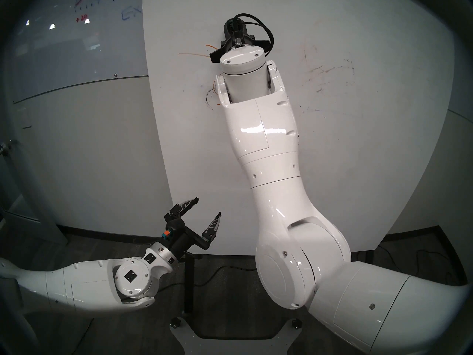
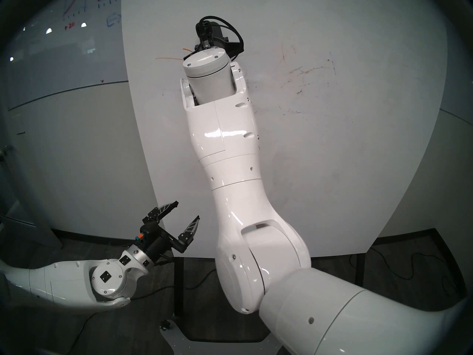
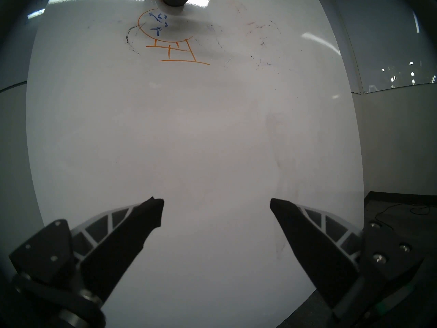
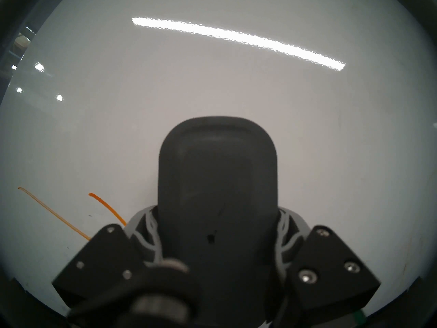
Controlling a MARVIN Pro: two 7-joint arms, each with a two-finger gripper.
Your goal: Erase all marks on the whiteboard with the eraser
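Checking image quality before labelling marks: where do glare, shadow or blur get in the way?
Right wrist view: a bright light streak glares across the whiteboard, and the near foreground blurs. Left wrist view: glare bands along the top, and soft shadow beside the orange drawing. Head views: dark fisheye rim.

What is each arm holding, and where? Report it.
Right gripper clamps the eraser by its long sides near the rear end. Left gripper holds nothing, jaws apart.

I saw the whiteboard (image 3: pixel 189 135) standing upright over dark floor (image 1: pixel 225 270). It carried an orange line drawing (image 3: pixel 176 49), blue strokes (image 3: pixel 158 24), black scribbles (image 3: pixel 130 40), faint reddish smudges (image 1: pixel 327 72).
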